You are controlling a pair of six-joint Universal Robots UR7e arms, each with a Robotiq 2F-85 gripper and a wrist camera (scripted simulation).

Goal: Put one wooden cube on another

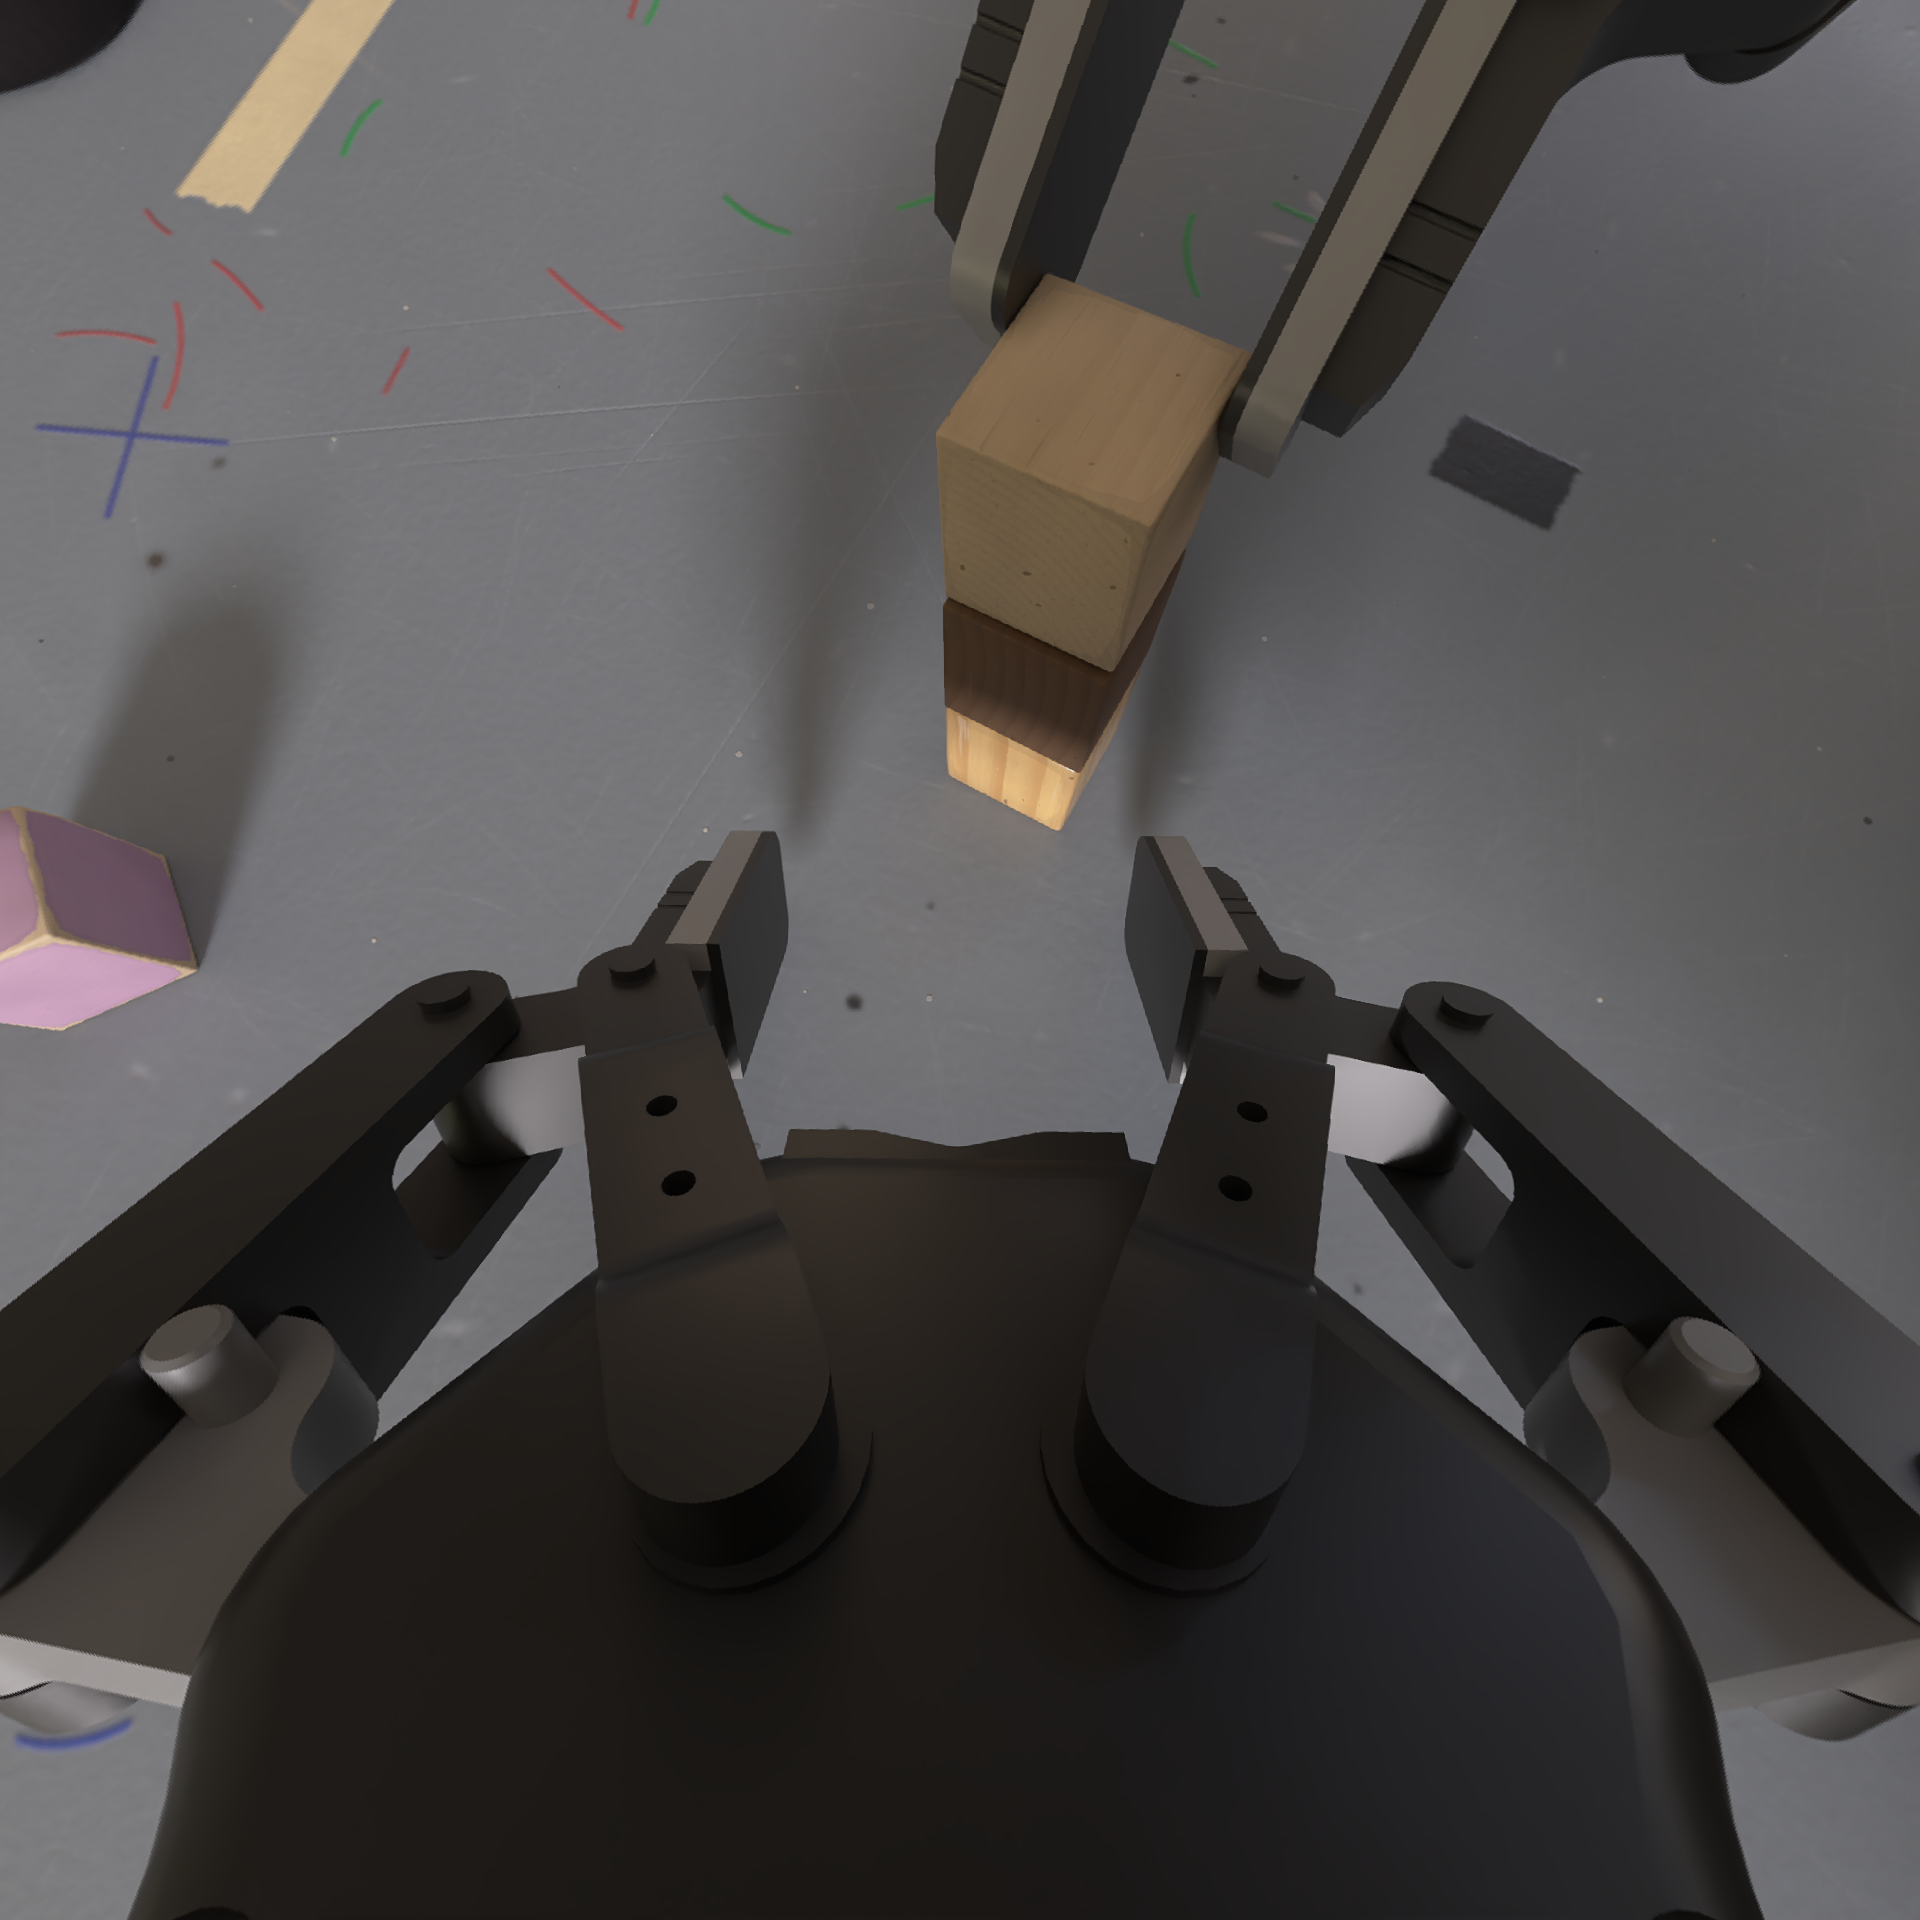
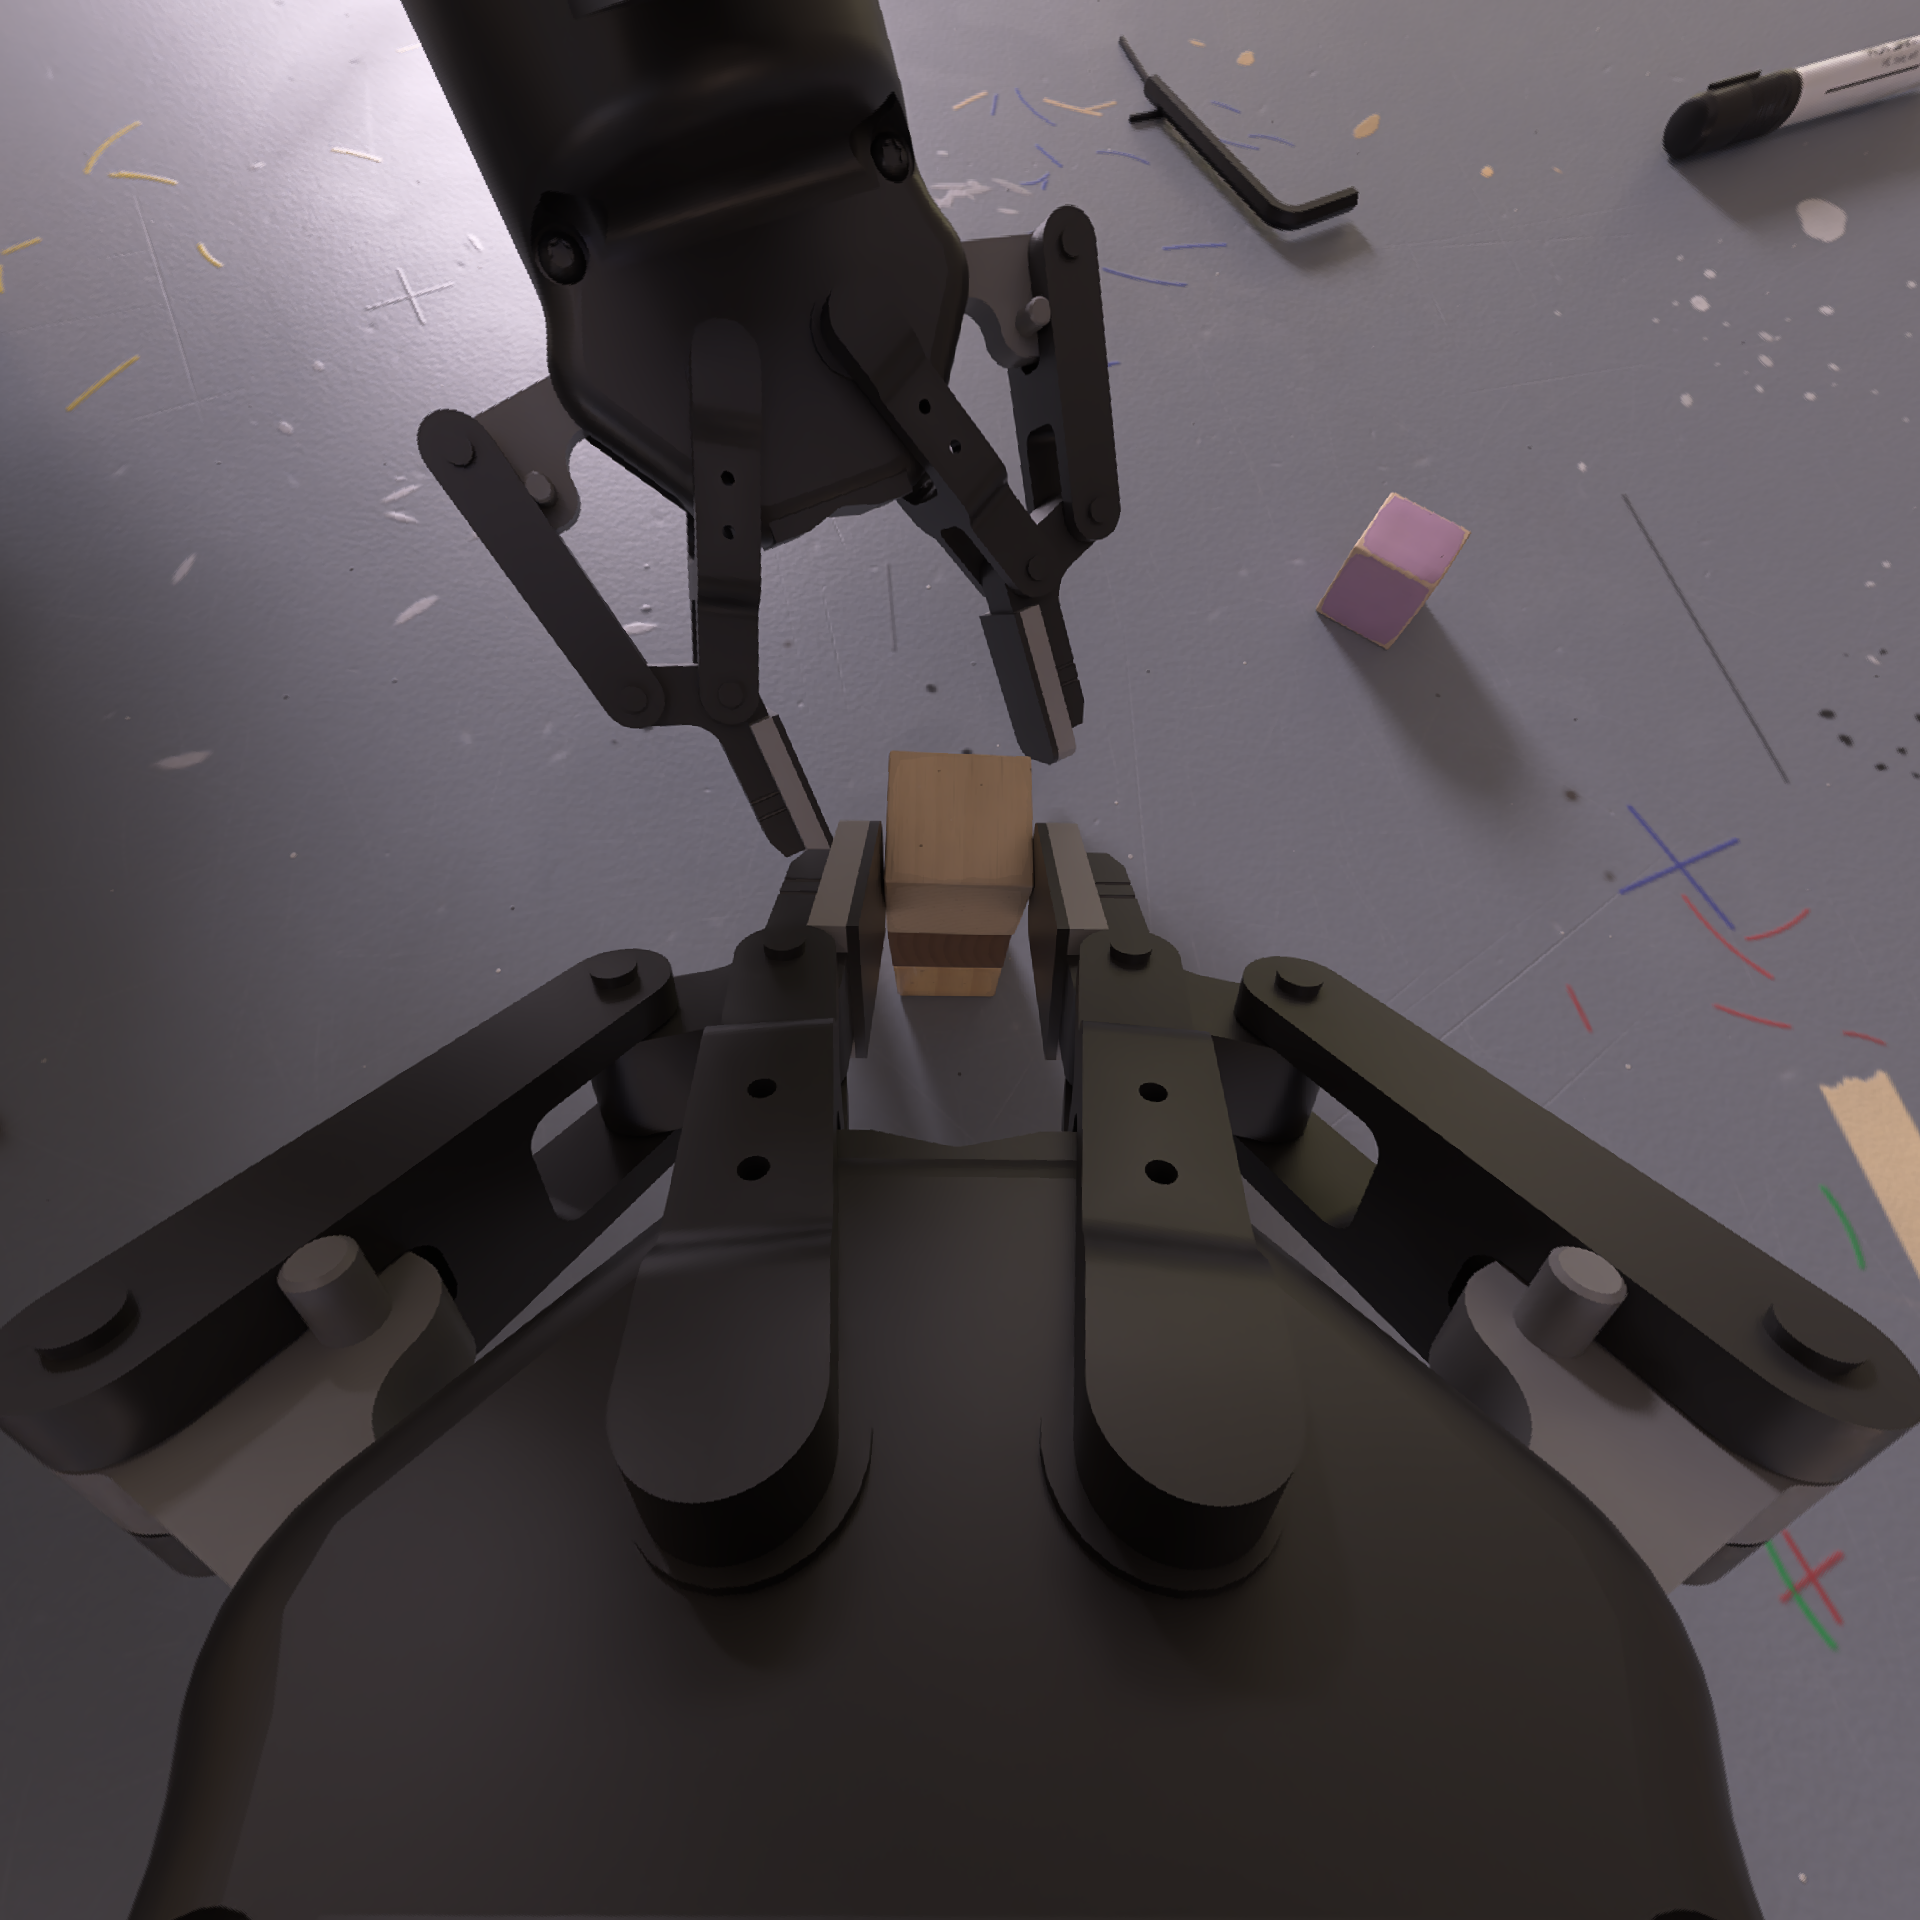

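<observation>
Three wooden cubes stand stacked on the grey table. A light cube (image 1: 1081, 457) (image 2: 961, 826) is on top, a dark brown cube (image 1: 1023, 681) (image 2: 951, 948) is in the middle, and a light cube (image 1: 1008, 779) (image 2: 948, 979) is at the bottom. My right gripper (image 2: 958, 899) (image 1: 1117, 364) comes from above and is shut on the top cube, one finger on each side. The top cube rests on the dark one, slightly offset. My left gripper (image 1: 956, 883) (image 2: 920, 779) is open and empty, just short of the stack.
A pink cube (image 1: 83, 925) (image 2: 1392, 566) lies apart from the stack. A black marker (image 2: 1787, 94) and a hex key (image 2: 1247, 156) lie at the far edge. A strip of tan tape (image 1: 281, 104) (image 2: 1881, 1174) is stuck to the table.
</observation>
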